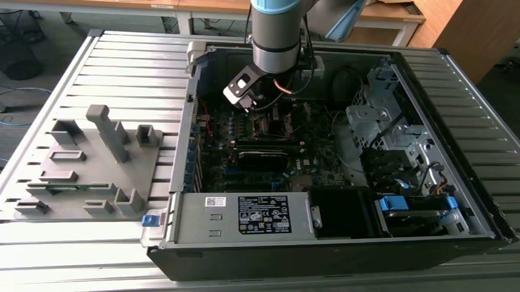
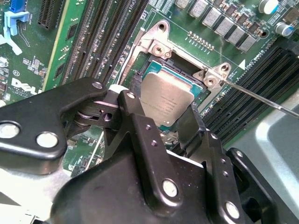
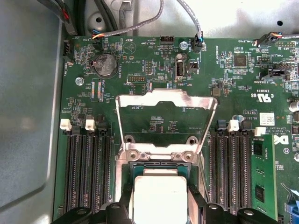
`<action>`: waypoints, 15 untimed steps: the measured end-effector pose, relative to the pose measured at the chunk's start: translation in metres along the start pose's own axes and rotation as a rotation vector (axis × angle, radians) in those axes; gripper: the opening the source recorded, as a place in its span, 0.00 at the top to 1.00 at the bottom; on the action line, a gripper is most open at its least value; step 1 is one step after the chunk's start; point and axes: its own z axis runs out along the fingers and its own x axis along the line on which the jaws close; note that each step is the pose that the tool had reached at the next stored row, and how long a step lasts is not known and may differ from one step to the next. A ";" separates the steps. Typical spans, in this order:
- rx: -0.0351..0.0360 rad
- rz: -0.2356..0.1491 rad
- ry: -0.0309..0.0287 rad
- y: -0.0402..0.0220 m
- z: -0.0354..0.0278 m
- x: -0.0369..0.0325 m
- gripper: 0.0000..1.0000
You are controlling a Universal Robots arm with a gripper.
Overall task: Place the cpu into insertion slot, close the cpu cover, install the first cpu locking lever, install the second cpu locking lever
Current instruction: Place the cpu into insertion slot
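Pincer (image 2: 164,106) clasps square, dull-grey cpu (image 2: 166,97) (flat metal) at shiny-edged insertion slot (image 2: 161,66).

Grey cpu (image 2: 166,100), seemingly silvery cpu cover (image 3: 163,96)

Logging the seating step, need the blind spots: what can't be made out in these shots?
Part of the small square grey-metal-topped cpu: covered by the black hand in both wrist views, so seating is unclear.
Dark square insertion slot: contacts hidden under the cpu.
Thin metal lever rod: cut off by the second wrist view's edge.
Exterior view: slot area too small beneath the grey arm.
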 end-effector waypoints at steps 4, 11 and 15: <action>-0.0001 0.000 0.0002 0.0000 0.0001 0.0000 0.46; -0.0009 0.000 0.0014 0.0001 0.0007 0.0002 0.39; -0.0001 0.000 0.0004 0.0001 -0.0005 0.0001 0.39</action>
